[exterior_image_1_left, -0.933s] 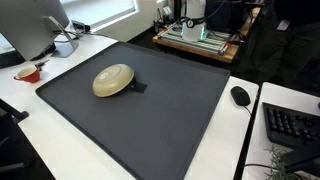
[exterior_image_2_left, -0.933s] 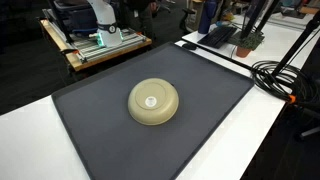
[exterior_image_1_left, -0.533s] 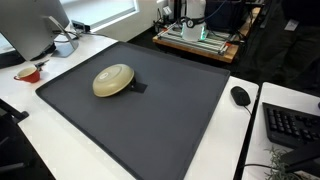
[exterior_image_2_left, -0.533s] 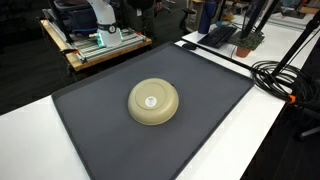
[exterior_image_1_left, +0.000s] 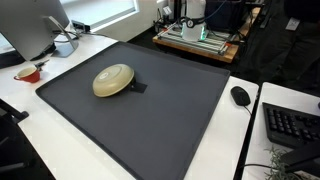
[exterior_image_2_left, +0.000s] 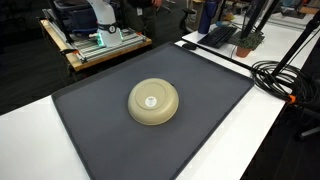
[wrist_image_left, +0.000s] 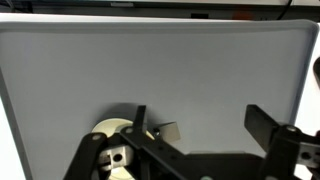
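Note:
A cream bowl lies upside down on a dark grey mat; it shows in both exterior views and at the lower left of the wrist view. A small flat piece lies right beside the bowl, and it looks grey in the wrist view. My gripper shows only in the wrist view. It is open and empty, high above the mat, with the bowl and the small piece by one finger. Only the lower part of the arm shows in either exterior view.
A computer mouse and a keyboard lie on the white table beside the mat. A red dish and a monitor stand at the other side. Black cables run along one edge. A wooden cart with equipment stands behind.

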